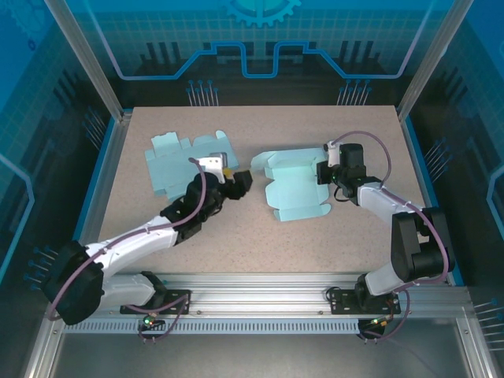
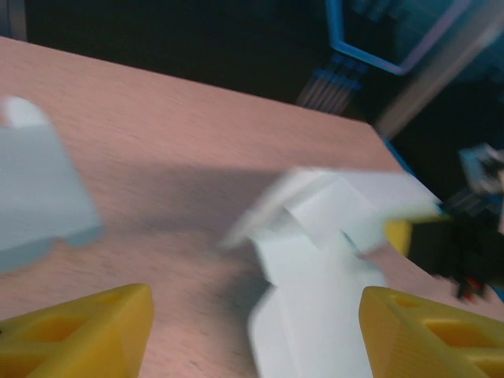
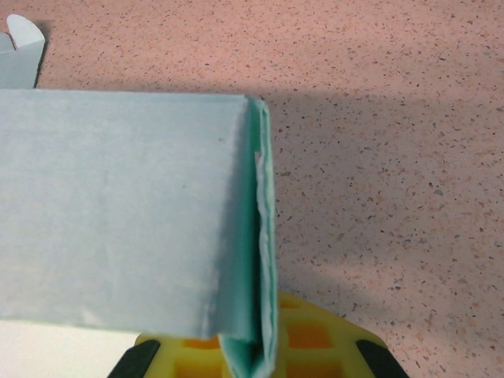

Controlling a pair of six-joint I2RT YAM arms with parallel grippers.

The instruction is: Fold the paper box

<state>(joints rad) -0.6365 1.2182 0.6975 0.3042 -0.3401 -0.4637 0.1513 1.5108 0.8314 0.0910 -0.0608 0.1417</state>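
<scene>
the paper box [image 1: 295, 189] lies half-formed a little right of the middle of the surface [image 1: 315, 244]. it is a pale teal sheet with its centre panel flat and flaps raised along the far and left edges. the right fingers [image 1: 324, 172] are at its right edge, closed on an upright side wall. from the right wrist camera that folded teal wall runs straight down between the two yellow pads and is pinched there, with a doubled edge showing along the fold. the left fingers [image 1: 240, 182] sit just off the box's left flap, well above the surface, and they stand wide apart, gripping nothing (the left wrist picture is blurred, but both yellow tips are plain at its bottom corners, with the pale box lying ahead of them on the speckled wood). whether those tips touch the flap i cannot tell from the top view. a second piece, a flat blank [image 1: 177, 161] of the same teal card, lies unfolded toward the far left of the surface, just beyond the left arm's wrist and apart from the box. both arms reach in from the near edge, the left one stretched diagonally toward the centre, the right one bent back over the box's right side.
</scene>
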